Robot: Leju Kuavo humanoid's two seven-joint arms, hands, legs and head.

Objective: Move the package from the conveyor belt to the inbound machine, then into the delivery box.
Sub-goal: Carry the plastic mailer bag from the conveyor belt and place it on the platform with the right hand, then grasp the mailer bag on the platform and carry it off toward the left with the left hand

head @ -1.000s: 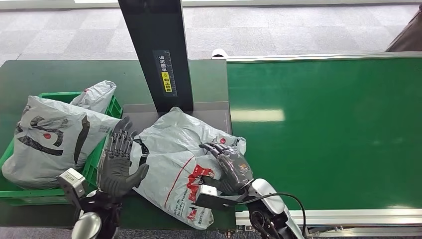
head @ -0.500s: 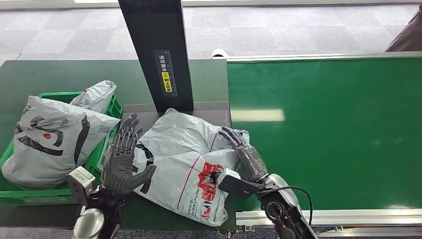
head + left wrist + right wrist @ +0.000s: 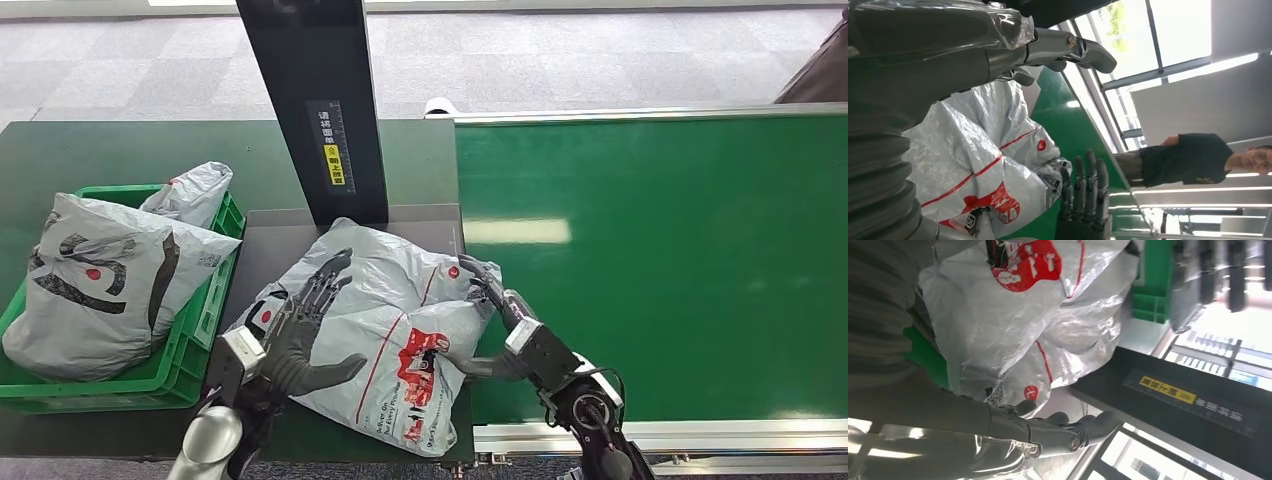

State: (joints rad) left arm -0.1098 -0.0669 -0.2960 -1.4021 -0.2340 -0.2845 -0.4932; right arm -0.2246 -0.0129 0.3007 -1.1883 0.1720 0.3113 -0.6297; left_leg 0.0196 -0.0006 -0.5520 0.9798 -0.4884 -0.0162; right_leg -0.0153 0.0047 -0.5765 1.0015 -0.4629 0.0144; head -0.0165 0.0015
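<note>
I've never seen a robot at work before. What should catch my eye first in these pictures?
First, the big grey package with red print, lying on the dark platform in front of the black post, with the left hand and right hand flanking it, fingers spread. To the left, a green crate already holds other grey bags. To the right stretches the bare green conveyor belt.

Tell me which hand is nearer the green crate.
Left. The left hand hovers over the grey package, beside the green crate; the right hand is at the package's far edge, by the belt.
</note>
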